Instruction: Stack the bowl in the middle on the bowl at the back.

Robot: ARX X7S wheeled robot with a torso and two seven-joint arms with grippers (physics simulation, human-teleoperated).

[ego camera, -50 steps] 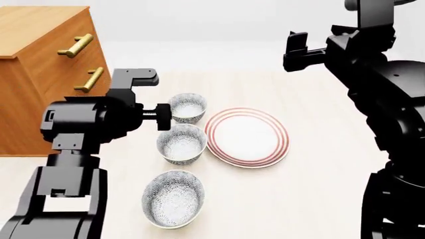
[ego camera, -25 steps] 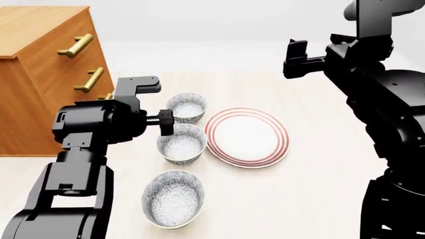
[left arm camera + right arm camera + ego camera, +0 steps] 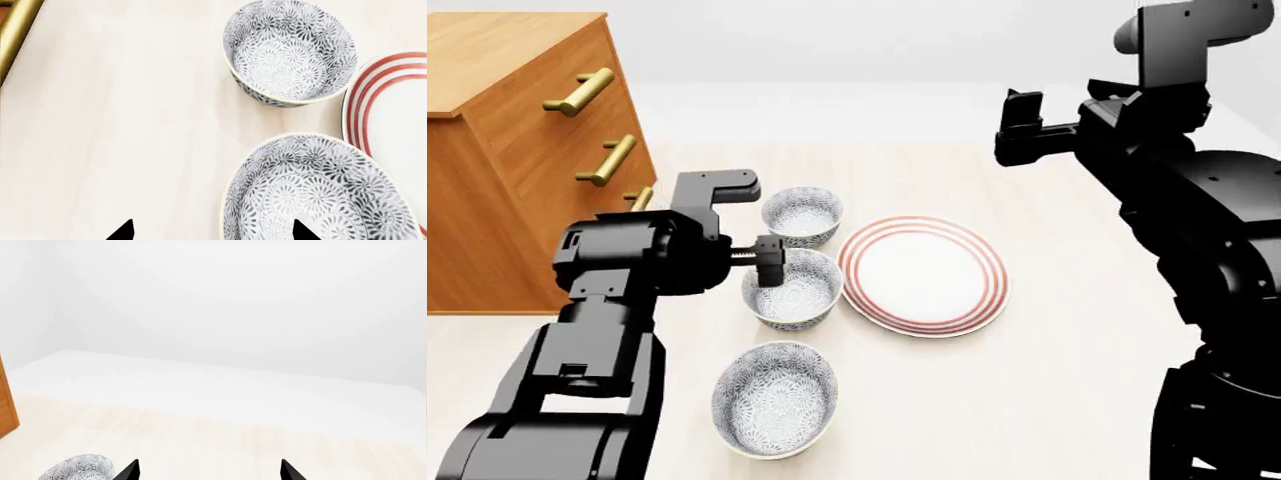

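Both claws apart: left claw [image 3: 212, 231] astride middle bowl's [image 3: 791, 290] left rim, right claw [image 3: 209, 471] above bare floor.

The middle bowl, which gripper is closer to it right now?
Left. The left gripper sits at the middle bowl's left rim; the right gripper hangs raised far off, beyond the plate.

Two glossy black arms [image 3: 614, 290] are seen, built of blocky, rounded segments; black pointed fingertips [image 3: 123, 231] are shown.
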